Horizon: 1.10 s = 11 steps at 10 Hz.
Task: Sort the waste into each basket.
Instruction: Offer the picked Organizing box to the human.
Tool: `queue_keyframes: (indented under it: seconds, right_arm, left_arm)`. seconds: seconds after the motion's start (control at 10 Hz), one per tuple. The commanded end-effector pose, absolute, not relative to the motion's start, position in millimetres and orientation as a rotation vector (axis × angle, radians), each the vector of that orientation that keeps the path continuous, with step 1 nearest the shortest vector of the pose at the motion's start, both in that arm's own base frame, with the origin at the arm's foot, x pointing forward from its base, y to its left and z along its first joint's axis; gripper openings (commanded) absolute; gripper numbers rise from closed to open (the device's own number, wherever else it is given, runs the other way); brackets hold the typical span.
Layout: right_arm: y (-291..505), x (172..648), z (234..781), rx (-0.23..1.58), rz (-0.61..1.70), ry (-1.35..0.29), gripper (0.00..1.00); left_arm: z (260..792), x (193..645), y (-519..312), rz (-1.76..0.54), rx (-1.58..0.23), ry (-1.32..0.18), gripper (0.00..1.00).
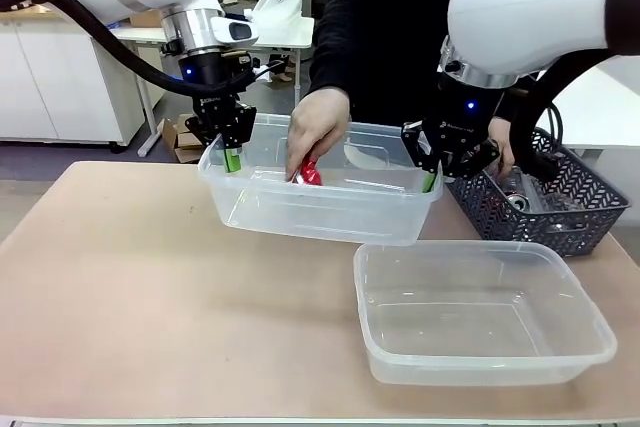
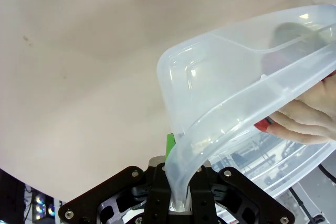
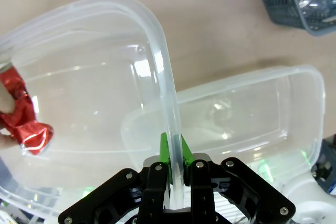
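Clamping the basket [image 1: 300, 212]: left tool [image 1: 231, 157], right tool [image 1: 430, 180].

White cabinets [image 1: 45, 77] line a grey floor [image 1: 60, 160] beyond the table [image 1: 120, 297].

Shows a raised clear tub [image 1: 300, 215], tilted above the table [image 1: 120, 277], with a crushed red can [image 1: 312, 176] inside; a second clear tub [image 1: 470, 372] upright on the table, nearer.

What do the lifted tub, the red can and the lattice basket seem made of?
The lifted tub: clear glossy plastic, table showing through its walls. The red can: likely thin metal, shiny and crumpled. The lattice basket: probably dark matt plastic, moulded openwork.
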State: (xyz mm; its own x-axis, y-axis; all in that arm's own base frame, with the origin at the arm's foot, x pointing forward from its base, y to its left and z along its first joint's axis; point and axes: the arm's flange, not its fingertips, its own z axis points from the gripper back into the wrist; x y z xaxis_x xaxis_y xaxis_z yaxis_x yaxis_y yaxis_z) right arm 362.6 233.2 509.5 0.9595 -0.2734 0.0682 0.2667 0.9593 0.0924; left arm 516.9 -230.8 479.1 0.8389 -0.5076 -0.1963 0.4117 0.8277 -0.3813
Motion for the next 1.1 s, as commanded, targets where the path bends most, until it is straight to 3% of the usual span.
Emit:
queue_keyframes:
  seconds: [0.0,1.0]
  right_arm:
    - [226.1,367.0,507.3,0.073,-0.261,-0.085,0.06]
    - [226.1,367.0,507.3,0.073,-0.261,-0.085,0.06]
  left_arm:
    - [485.9,506.3,-228.1,-0.517,-0.357,0.304,0.04]
    - [485.9,506.3,-228.1,-0.517,-0.357,0.304,0.04]
